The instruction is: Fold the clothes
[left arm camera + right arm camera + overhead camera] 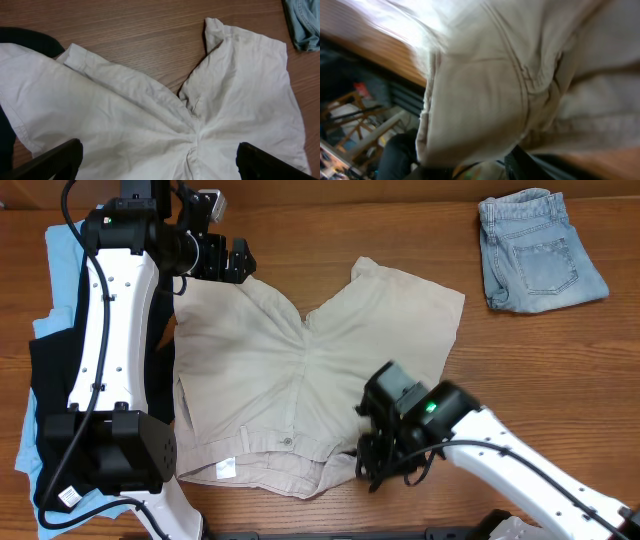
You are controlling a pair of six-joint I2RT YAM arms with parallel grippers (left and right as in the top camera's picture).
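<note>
The beige khaki shorts (300, 370) lie spread on the wooden table, legs toward the back and waistband toward the front, with a white label (225, 469) showing inside the waist. My left gripper (225, 260) hovers over the far left leg, open wide; in its own view the black fingers (55, 162) frame the crotch seam of the shorts (150, 115) without touching cloth. My right gripper (370, 465) is at the front right of the waistband. Seen from the right wrist, it (475, 167) is opening around a fold of the shorts (485, 85), which drapes over the fingers.
Folded faded-denim shorts (540, 250) sit at the back right, their corner (302, 25) visible to the left wrist. A light-blue garment (60, 260) and a black one (45, 380) lie under the left arm. The table's front edge runs just beyond the waistband.
</note>
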